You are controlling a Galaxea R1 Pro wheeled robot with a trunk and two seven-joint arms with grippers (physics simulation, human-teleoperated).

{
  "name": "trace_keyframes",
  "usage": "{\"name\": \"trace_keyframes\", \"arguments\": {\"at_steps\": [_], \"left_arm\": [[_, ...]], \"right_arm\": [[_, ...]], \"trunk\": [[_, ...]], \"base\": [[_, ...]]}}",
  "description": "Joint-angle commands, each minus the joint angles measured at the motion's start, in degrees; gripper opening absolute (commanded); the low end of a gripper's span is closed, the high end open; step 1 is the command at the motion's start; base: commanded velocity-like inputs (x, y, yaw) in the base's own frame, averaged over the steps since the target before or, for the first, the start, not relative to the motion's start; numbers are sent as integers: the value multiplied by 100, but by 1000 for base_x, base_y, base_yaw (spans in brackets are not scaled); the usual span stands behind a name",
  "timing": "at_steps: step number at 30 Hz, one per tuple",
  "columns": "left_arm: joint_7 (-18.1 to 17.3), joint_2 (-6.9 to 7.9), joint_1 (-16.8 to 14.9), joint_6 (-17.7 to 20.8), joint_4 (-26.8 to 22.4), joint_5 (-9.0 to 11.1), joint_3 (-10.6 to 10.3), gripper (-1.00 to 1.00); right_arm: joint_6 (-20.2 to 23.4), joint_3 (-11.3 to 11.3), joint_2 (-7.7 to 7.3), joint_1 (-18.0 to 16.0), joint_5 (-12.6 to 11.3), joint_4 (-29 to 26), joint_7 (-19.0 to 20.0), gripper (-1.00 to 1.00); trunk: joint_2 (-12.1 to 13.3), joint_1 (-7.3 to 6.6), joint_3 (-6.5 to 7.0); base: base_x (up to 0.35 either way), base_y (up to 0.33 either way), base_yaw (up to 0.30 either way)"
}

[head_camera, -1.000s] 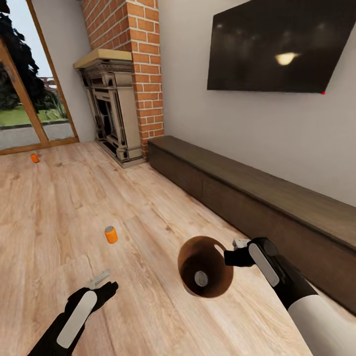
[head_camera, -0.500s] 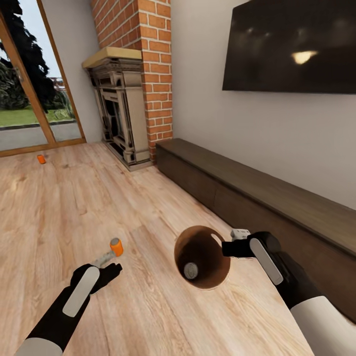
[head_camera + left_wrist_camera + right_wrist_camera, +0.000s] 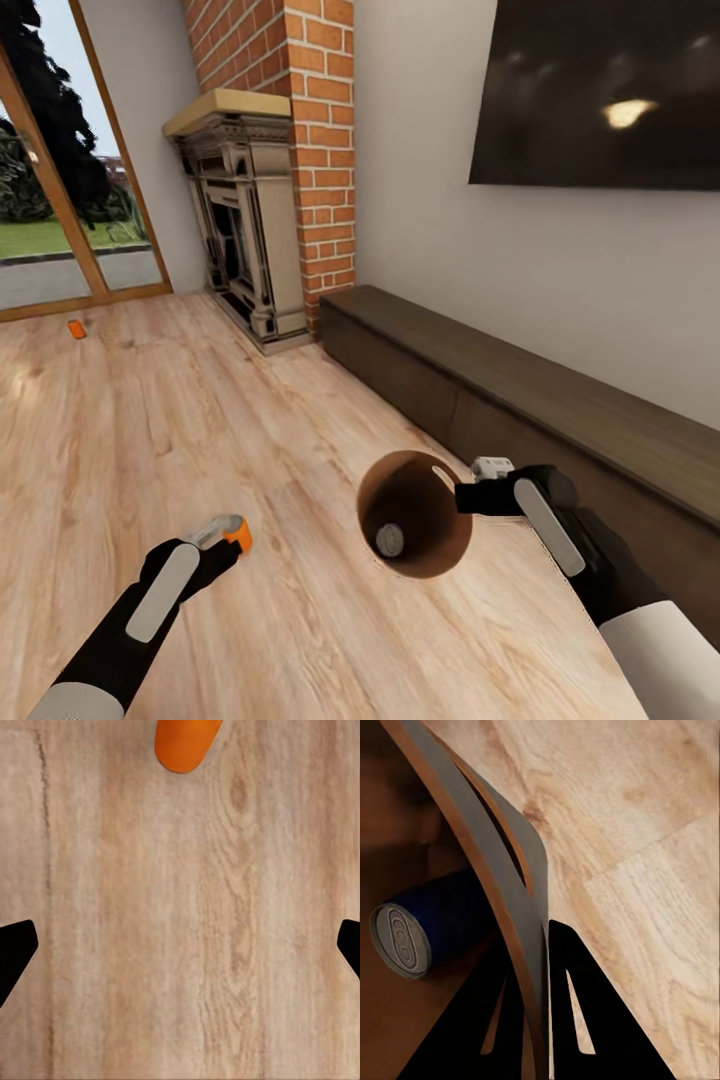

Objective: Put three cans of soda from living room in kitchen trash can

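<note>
The left gripper (image 3: 222, 533) hangs low over the wood floor (image 3: 180, 420), its fingers spread wide, with 1 orange can (image 3: 238, 534) just beyond the fingertips and not between them; in the left wrist view that can (image 3: 186, 741) lies ahead of the open gap. The right gripper (image 3: 470, 494) pinches the rim of the tash can (image 3: 415, 515), 1 finger inside the wall (image 3: 521, 967) and 1 outside. A dark blue can (image 3: 431, 926) lies inside it. A 2nd orange can (image 3: 76, 328) sits far off by the glass doors (image 3: 60, 200).
</note>
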Motion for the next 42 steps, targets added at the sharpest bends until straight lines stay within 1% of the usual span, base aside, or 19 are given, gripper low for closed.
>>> {"name": "trace_keyframes", "arguments": {"at_steps": [1,5,15,19,22,25,26,28,29,34,36,38,39,40,42], "left_arm": [[-1,3,-2,-3,18,0,0,100],[-18,40,-7,-17,157,0,-4,100],[-68,42,-21,-33,446,-8,-10,100],[-88,40,-54,-121,602,-9,-21,100],[-280,28,-98,-171,825,-20,-43,100],[-428,-10,-140,-186,1039,-205,-45,100],[-482,-24,-178,-192,1155,-286,-44,100],[-612,-53,-249,-250,1417,-372,-49,100],[-667,-61,-284,-298,1506,-393,-53,100],[-769,-78,-341,-374,1651,-418,-67,100],[-775,-100,-346,-376,1658,-419,-86,100],[-727,-224,-377,-327,1665,-468,-227,100],[-660,-281,-420,-310,1670,-496,-287,100],[-608,-301,-436,-299,1671,-499,-309,100],[-436,-347,-483,-98,1676,-515,-377,100]], "right_arm": [[0,-1,-16,1,-154,-22,29,-100],[0,17,-59,8,-193,-81,29,-100],[0,57,-65,9,-201,-84,27,-100],[0,59,-65,9,-201,-84,27,-100],[0,60,-65,9,-199,-90,28,-100],[0,60,-65,9,-201,-92,28,-100],[0,60,-65,9,-199,-92,29,-100],[0,60,-65,9,-200,-92,26,-100],[0,60,-65,9,-199,-92,28,-100],[0,60,-65,9,-196,-99,27,-100],[0,60,-65,9,-196,-100,26,-100],[0,60,-65,9,-194,-101,27,-100],[0,60,-65,9,-195,-101,27,-100],[0,60,-65,9,-195,-101,27,-100],[0,60,-65,9,-196,-101,29,-100]], "trunk": [[0,0,0],[0,0,0],[0,0,0],[0,0,0],[0,0,0],[0,0,0],[0,0,0],[0,0,0],[0,0,0],[0,0,0],[0,0,0],[0,0,0],[0,0,0],[0,0,0],[0,0,0]], "base": [[342,139,0],[342,140,0],[342,139,0],[342,129,0],[342,117,0],[342,103,0],[342,98,0],[342,93,0],[342,87,0],[343,66,0],[313,23,0],[161,11,0],[80,5,0],[64,4,0],[34,2,0]]}}
